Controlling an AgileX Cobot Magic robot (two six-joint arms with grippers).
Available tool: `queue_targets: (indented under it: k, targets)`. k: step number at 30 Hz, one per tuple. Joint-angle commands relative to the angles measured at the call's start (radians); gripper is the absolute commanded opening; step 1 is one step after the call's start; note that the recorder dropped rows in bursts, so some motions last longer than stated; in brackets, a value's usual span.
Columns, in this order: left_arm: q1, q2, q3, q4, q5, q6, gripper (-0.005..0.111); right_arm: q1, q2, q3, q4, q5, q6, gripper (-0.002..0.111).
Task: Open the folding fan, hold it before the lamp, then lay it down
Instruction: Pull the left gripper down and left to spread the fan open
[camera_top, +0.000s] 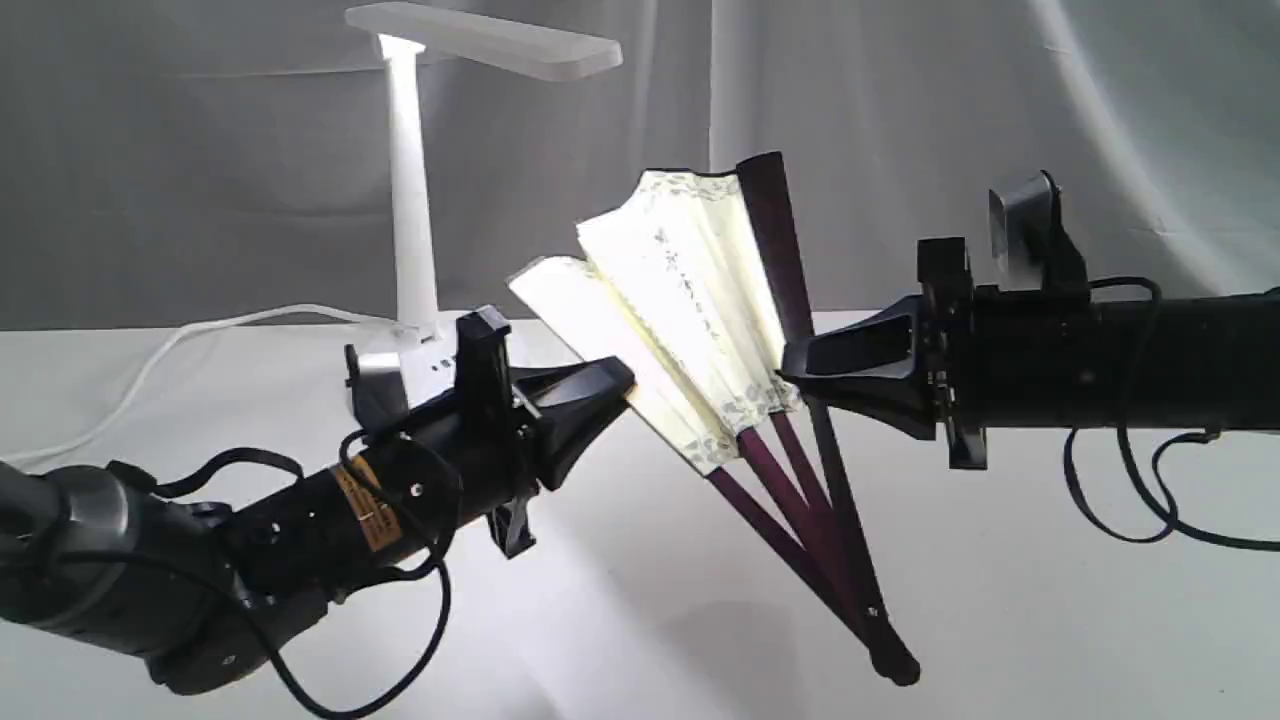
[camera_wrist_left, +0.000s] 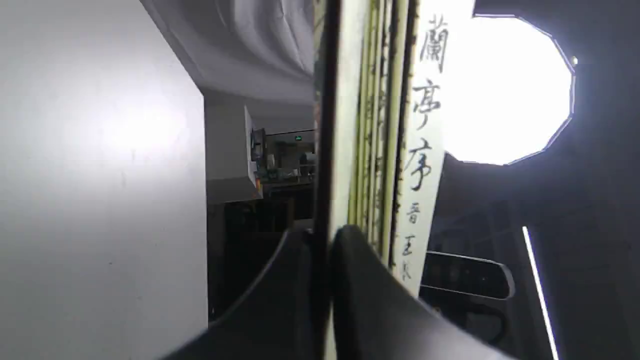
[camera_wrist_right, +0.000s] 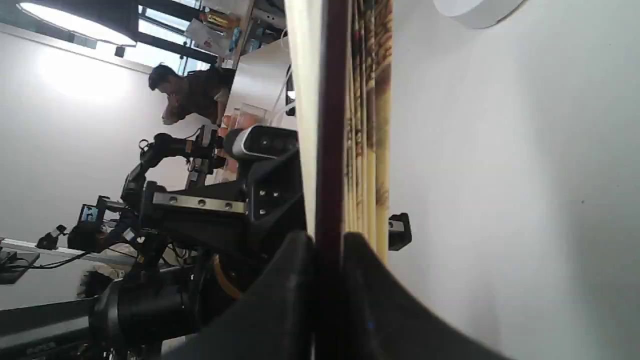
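The folding fan is partly spread above the desk's middle. The left pincer clamps one outer guard, the right pincer the other. Remaining: full spread, presentation before the lamp behind and left of the fan, lay-down.

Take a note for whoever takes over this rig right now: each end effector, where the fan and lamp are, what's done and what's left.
Grips: left end effector shut on the folding fan by its left outer guard; right end effector shut on its right guard.
Fan held up between them, partly spread, pivot end low near the table.
The lamp is lit, behind and left of the fan in the exterior view.
Done: opening begun. Left: spread fully, hold before the lamp, lay down.
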Motion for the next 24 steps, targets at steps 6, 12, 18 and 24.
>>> queue_targets:
  k: [6, 12, 18, 24]
  targets:
    - [-0.003, -0.129, 0.167, -0.028, -0.014, 0.078, 0.000, -0.001, -0.011, 0.000, 0.055, -0.031, -0.008, 0.000]
    - [-0.003, -0.208, 0.262, -0.043, -0.014, 0.085, 0.000, -0.002, -0.011, 0.000, 0.094, -0.050, -0.006, 0.000]
    - [-0.003, -0.260, 0.334, -0.053, -0.014, 0.085, 0.000, -0.002, -0.011, 0.000, 0.116, -0.094, 0.008, 0.000]
    - [-0.003, -0.288, 0.375, -0.058, -0.014, 0.087, 0.000, -0.002, -0.011, 0.000, 0.147, -0.130, 0.008, 0.000]
